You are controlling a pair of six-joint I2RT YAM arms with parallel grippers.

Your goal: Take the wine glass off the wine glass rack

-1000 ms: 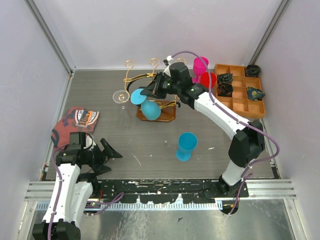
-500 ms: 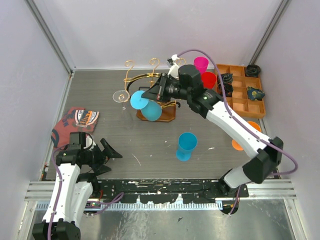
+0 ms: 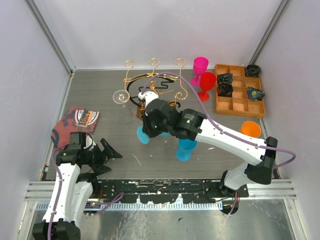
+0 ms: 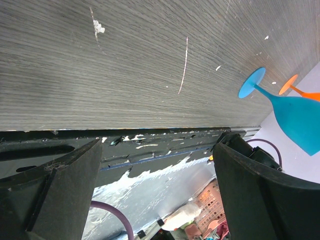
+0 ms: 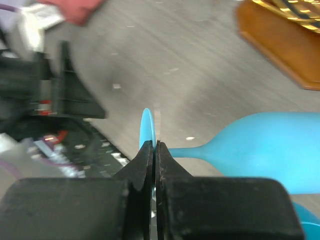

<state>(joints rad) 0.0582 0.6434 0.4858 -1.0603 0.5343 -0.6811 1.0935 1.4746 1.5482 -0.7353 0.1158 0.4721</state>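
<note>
L pincer (image 3: pixel 106 157), near left: jaws wide apart, nothing in them, over the bench (image 4: pixel 125 60). R pincer (image 5: pixel 154 152), centre: jaws closed tight on foot of blue wine glass (image 5: pixel 265 150). Glass held sideways, apart from the wine glass rack (image 5: pixel 277 45), on rack's near side. 2nd blue wine glass (image 3: pixel 186 147) stands upright just to the right. Farther back, clear glass (image 3: pixel 120 96) at rack's left end.
</note>
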